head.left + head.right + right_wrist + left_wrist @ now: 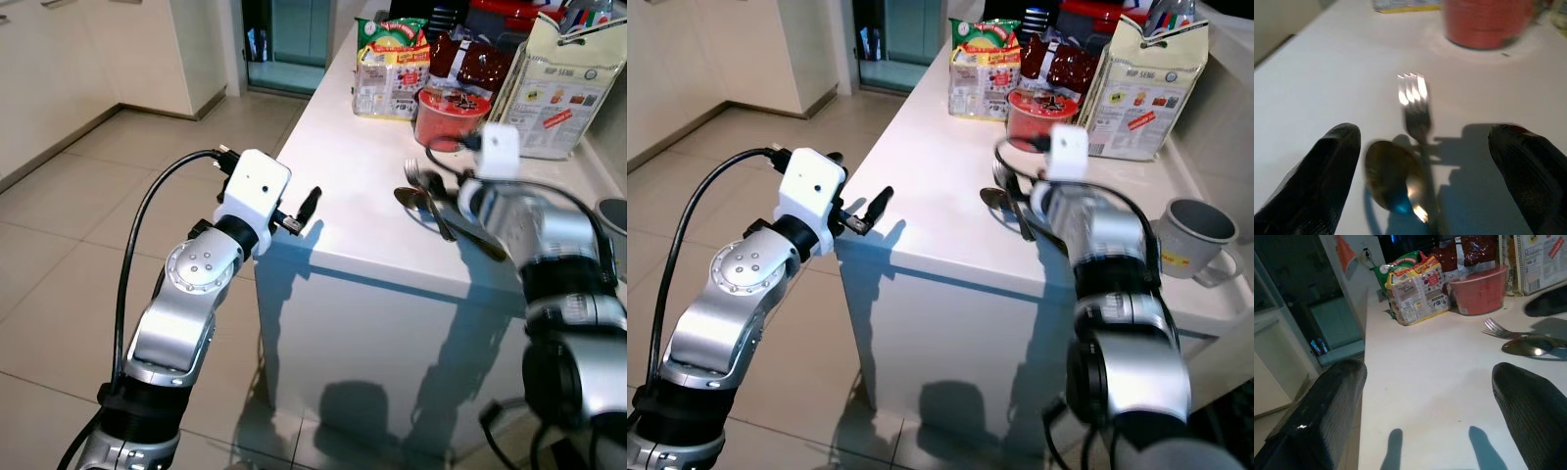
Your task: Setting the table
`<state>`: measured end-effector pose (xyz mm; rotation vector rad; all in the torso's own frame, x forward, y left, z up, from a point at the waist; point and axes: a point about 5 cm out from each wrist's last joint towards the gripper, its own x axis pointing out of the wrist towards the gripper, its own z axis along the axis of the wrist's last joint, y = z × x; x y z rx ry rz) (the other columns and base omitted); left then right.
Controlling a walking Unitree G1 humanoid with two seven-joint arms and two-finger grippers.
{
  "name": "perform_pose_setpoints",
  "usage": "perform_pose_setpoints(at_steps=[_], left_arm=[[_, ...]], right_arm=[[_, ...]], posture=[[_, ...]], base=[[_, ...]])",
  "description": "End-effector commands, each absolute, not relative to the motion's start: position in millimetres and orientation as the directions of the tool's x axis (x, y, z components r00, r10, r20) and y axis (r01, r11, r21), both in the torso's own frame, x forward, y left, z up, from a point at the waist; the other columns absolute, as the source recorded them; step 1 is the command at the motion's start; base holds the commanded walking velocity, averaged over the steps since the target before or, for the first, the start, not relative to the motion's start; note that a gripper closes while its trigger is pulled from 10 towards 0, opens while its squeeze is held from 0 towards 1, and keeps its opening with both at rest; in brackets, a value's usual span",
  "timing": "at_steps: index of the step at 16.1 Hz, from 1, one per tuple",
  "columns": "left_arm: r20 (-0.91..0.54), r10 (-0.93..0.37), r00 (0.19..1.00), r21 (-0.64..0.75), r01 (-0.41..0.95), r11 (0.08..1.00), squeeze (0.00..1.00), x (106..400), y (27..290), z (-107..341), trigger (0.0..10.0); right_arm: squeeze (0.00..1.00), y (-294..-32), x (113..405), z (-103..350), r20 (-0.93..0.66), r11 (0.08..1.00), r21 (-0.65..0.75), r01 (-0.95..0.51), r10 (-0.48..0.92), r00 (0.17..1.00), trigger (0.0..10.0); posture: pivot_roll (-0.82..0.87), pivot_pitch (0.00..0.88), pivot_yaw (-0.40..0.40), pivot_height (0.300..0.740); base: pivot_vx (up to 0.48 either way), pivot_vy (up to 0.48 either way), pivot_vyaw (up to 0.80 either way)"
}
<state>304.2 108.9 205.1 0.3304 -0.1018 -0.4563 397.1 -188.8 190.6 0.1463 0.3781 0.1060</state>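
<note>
A silver fork and a spoon lie crossed on the white counter, bowl and tines pointing away from me. My right gripper hovers open just above them, one finger on each side, touching neither. My left gripper is open and holds nothing. It sits at the counter's near left corner, with its black fingers over the edge and pointing across the top towards the noodle packets.
A red noodle cup, noodle packets and a paper bag crowd the far end of the counter. A grey mug stands near the right edge. Tiled floor lies to the left.
</note>
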Motion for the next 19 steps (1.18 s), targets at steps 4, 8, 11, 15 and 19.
perform_pose_setpoints(at_steps=[4, 8, 11, 15, 19], left_arm=[[0.023, -0.475, 0.879, 0.348, 0.439, 0.829, 0.0, 300, 106, 208, 10.0], [-0.01, -0.479, 0.878, 0.349, 0.452, 0.821, 0.0, 291, 111, 204, 10.0], [-0.049, -0.492, 0.869, 0.345, 0.477, 0.809, 0.0, 281, 110, 198, 10.0], [-0.059, -0.493, 0.868, 0.349, 0.481, 0.804, 0.0, 278, 109, 199, 10.0], [-0.078, -0.492, 0.867, 0.378, 0.483, 0.79, 0.0, 279, 111, 197, 10.0]], right_arm=[[0.0, -186, 402, 179, -0.413, 0.986, 0.061, -0.153, 0.164, 0.896, 10.0], [0.0, -198, 398, 161, -0.482, 0.994, 0.017, -0.111, 0.105, 0.87, 10.0], [0.0, -205, 387, 137, -0.57, 0.992, 0.082, -0.092, 0.123, 0.812, 10.0], [0.0, -197, 386, 137, -0.563, 0.97, 0.165, -0.177, 0.24, 0.791, 0.0], [0.0, -194, 375, 120, -0.619, 0.947, 0.249, -0.205, 0.318, 0.718, 0.0]], posture=[[0.02, 0.0, -0.031, 0.74], [0.04, 0.0, -0.026, 0.74], [0.04, 0.0, -0.034, 0.74], [0.05, 0.0, -0.042, 0.74], [0.06, 0.0, -0.057, 0.74]], base=[[0.0, 0.0, 0.0], [0.0, 0.0, 0.0], [0.0, 0.0, 0.0], [0.0, 0.0, 0.0], [0.0, 0.0, 0.0]])
